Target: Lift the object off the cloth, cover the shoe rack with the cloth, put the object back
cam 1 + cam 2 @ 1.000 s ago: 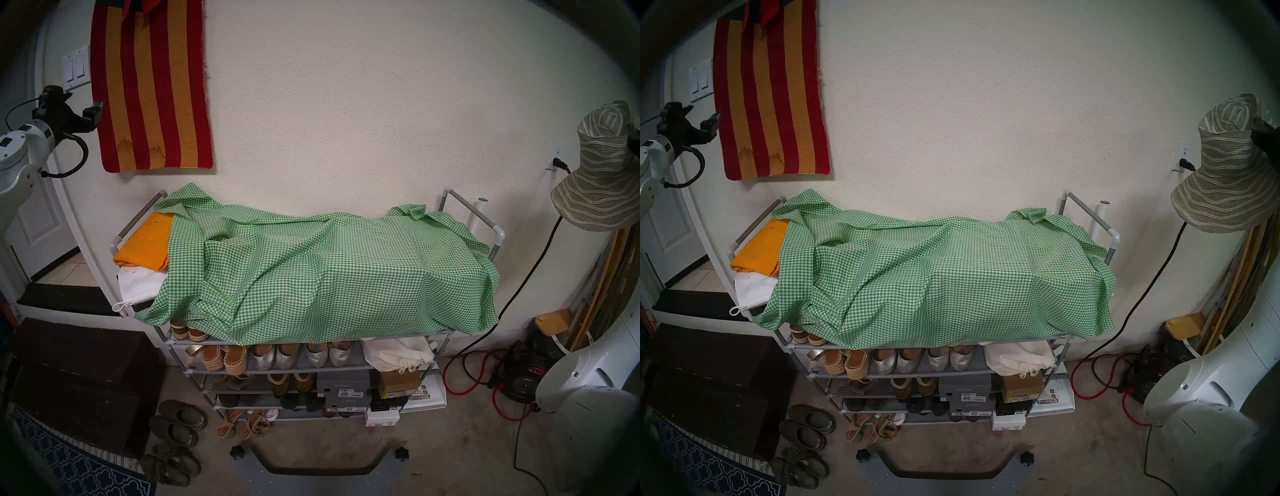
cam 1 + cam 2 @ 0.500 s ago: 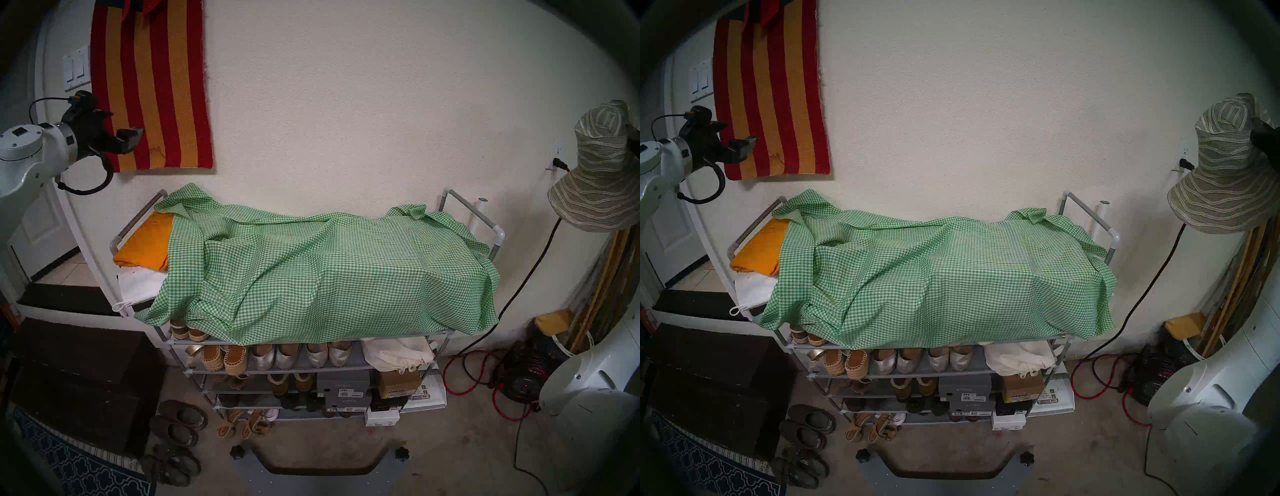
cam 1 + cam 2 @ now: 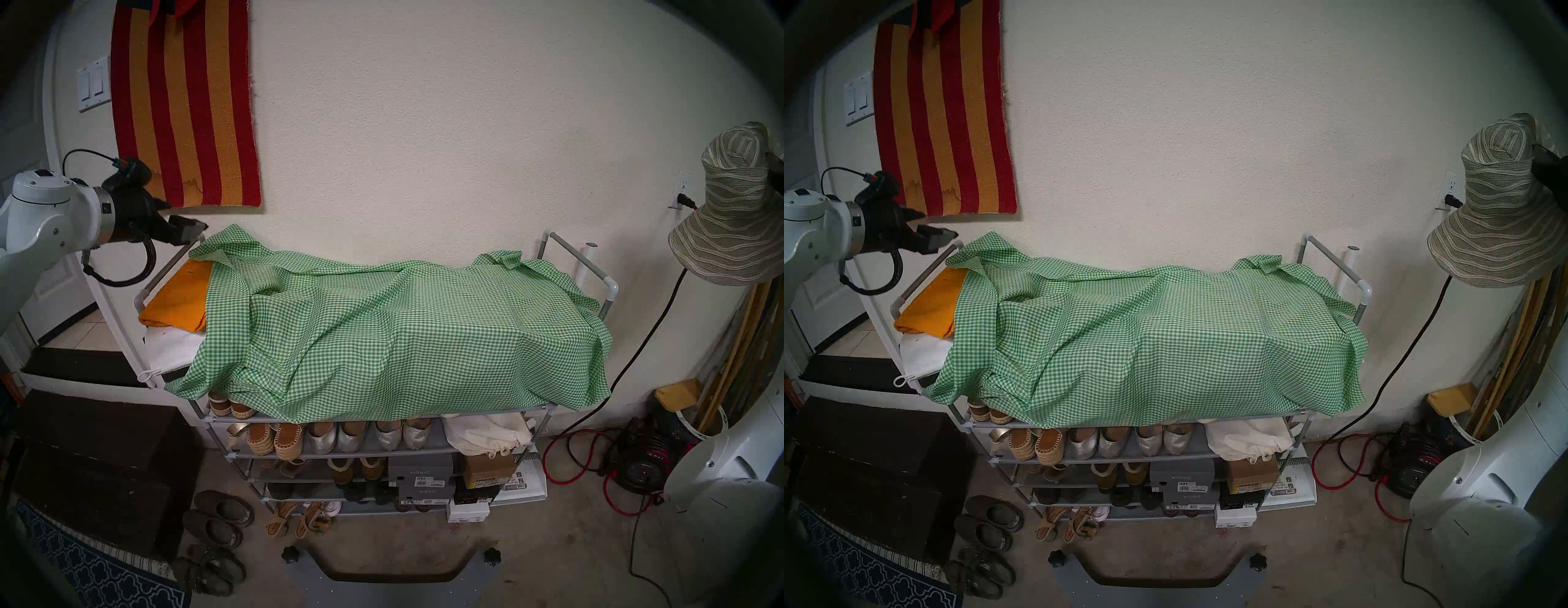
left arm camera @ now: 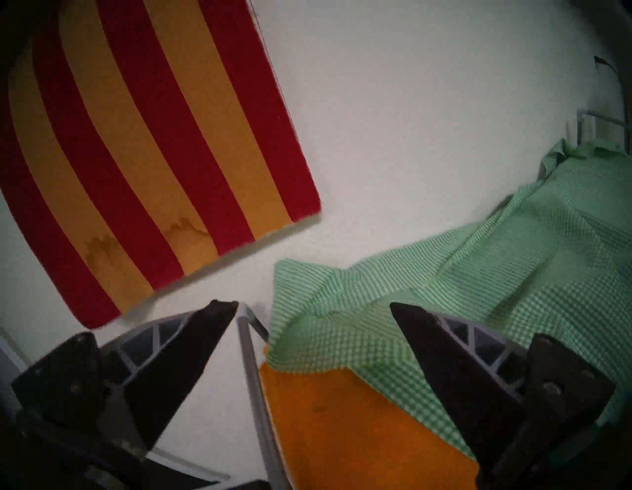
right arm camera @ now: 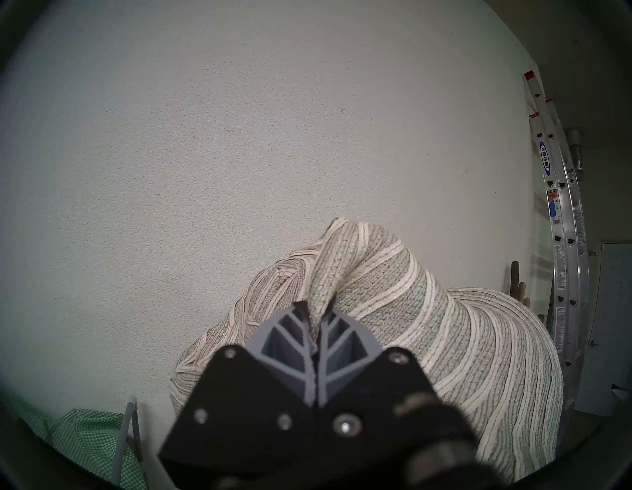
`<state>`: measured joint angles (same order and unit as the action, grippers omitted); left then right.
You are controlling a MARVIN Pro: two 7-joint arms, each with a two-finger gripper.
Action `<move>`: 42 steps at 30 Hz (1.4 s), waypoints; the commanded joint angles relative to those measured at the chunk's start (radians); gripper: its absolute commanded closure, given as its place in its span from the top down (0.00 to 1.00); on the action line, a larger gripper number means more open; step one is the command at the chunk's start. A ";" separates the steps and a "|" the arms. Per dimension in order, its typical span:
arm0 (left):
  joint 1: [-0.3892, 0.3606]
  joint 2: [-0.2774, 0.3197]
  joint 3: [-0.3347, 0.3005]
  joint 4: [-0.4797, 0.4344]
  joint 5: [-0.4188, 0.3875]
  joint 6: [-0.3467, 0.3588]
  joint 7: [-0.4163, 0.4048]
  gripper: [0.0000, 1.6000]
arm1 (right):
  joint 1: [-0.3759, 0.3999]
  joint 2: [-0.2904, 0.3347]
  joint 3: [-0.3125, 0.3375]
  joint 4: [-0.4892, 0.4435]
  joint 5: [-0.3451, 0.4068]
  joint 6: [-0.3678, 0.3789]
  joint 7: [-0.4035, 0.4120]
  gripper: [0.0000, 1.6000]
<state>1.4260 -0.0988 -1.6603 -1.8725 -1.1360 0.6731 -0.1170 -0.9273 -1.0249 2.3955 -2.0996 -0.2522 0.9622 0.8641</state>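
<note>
While my right end effector point(image 5: 313, 328) stays clamped on the hat point(image 3: 738, 204), my left end effector point(image 4: 313, 304), fingers apart, has swung down to the cloth's point(image 3: 382, 322) back-left corner, ready to spread it over the shoe rack point(image 3: 609, 293).

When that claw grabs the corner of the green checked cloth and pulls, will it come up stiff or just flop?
Probably floppy: the green checked cloth lies in soft folds and hangs over the shoe rack. It looks thin and light, so it should lift easily. Pulled by one corner, it will likely bunch rather than slide flat.
</note>
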 commanded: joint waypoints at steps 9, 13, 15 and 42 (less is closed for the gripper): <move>0.096 -0.067 -0.145 -0.055 0.004 0.180 -0.028 1.00 | -0.011 0.036 0.009 0.009 0.035 -0.002 0.046 0.00; 0.136 -0.097 -0.172 -0.046 0.046 0.177 -0.062 1.00 | -0.015 0.043 0.011 0.011 0.042 -0.002 0.050 0.00; 0.152 -0.106 -0.184 -0.049 0.076 0.159 -0.077 1.00 | -0.017 0.045 0.011 0.012 0.045 -0.002 0.050 0.00; -0.097 -0.154 0.188 -0.029 0.125 -0.046 -0.084 1.00 | -0.033 0.058 0.012 0.014 0.079 -0.002 0.026 0.00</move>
<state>1.4363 -0.1971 -1.5485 -1.9142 -1.0376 0.6405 -0.2071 -0.9616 -0.9757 2.4079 -2.0846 -0.1827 0.9622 0.8637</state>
